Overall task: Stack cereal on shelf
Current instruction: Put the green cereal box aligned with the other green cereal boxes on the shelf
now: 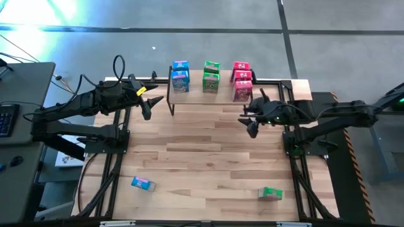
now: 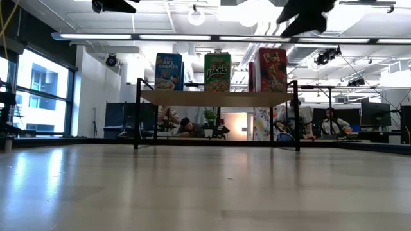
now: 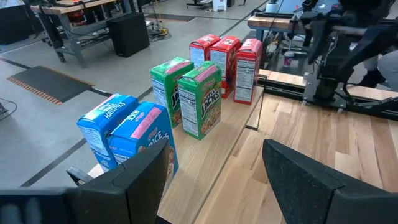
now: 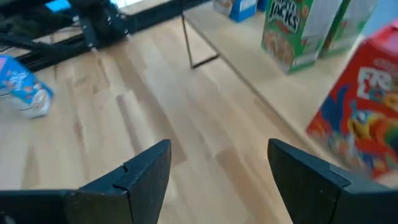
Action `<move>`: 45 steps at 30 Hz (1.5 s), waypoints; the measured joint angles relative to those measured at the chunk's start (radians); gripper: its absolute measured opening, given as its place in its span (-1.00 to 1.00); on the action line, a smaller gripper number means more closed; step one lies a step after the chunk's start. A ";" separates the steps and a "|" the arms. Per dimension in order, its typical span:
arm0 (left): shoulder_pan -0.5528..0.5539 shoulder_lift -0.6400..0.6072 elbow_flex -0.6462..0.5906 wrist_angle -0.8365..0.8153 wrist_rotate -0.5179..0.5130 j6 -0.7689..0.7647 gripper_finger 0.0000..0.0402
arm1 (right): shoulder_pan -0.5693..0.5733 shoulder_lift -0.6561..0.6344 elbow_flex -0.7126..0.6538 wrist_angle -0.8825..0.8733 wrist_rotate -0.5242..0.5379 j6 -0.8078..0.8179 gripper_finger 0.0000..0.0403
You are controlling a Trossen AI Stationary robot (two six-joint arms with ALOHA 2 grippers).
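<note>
Light wooden plank shelf on thin black legs (image 1: 196, 94) stands at the far edge of the pale wooden worktop (image 1: 202, 157). On it, 3 groups of cardboard cereal boxes: 2 blue boxes (image 1: 180, 77) reading "RICE KRISPIES", 2 green boxes (image 1: 211, 76) reading "APPLE JACKS", 3 pink-red boxes (image 1: 242, 81), lettering only partly legible. Left pincer (image 1: 146, 108), jaws apart and empty, hovers just beside the shelf's left end; right pincer (image 1: 252, 123), likewise apart and empty, hovers near its right end. The worktop's middle lies open. Near the front edge lie 1 blue box (image 1: 143, 183) and 1 green box (image 1: 270, 193), well apart.
</note>
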 joint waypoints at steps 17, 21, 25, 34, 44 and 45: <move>0.000 0.000 0.000 0.000 0.000 0.000 0.25 | 0.315 0.000 0.241 -0.494 -0.141 0.326 0.29; 0.000 0.000 0.000 0.000 0.000 0.000 0.25 | 0.410 0.007 0.238 -0.565 -0.173 0.458 0.29; 0.000 0.000 0.000 0.000 0.000 0.000 0.25 | 0.520 0.039 0.236 -0.612 -0.185 0.554 0.29; 0.000 0.000 0.000 0.000 0.000 0.000 0.25 | 0.714 0.186 0.236 -0.651 -0.185 0.698 0.29; 0.000 0.000 0.000 0.000 0.000 0.000 0.25 | 0.857 0.323 0.235 -0.631 -0.213 0.751 0.47; 0.000 0.000 0.000 0.000 0.000 0.000 0.25 | 0.869 0.330 0.235 -0.621 -0.214 0.762 0.51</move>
